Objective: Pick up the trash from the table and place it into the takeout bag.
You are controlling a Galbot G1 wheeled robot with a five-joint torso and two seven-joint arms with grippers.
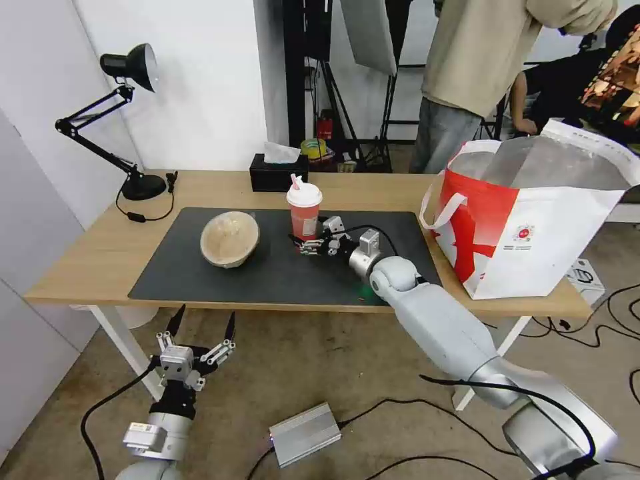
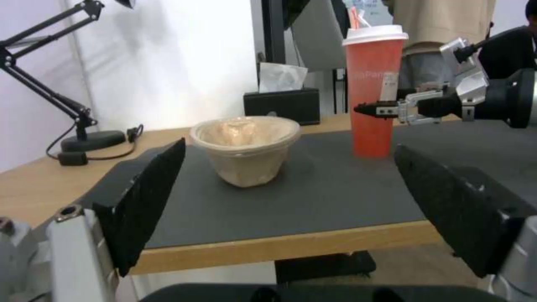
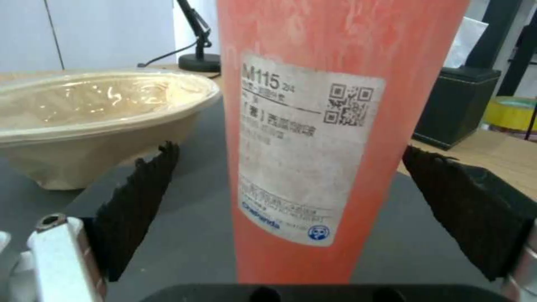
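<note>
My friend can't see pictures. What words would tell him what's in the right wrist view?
A tall red drink cup with a white printed label stands upright on a dark grey mat, between the open black fingers of the right claw, which don't touch it. A beige lidded bowl sits beside it, and a black tissue box behind.

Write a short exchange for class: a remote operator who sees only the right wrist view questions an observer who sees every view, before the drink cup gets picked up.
Operator: My right gripper is open around the red cup. Where is the takeout bag?
Observer: The takeout bag stands open-topped at the right end of the table, on the right of your arm.
Operator: And where is the other arm?
Observer: The left gripper hangs open just in front of the table's front edge, on the near side of the beige bowl, touching nothing.
</note>
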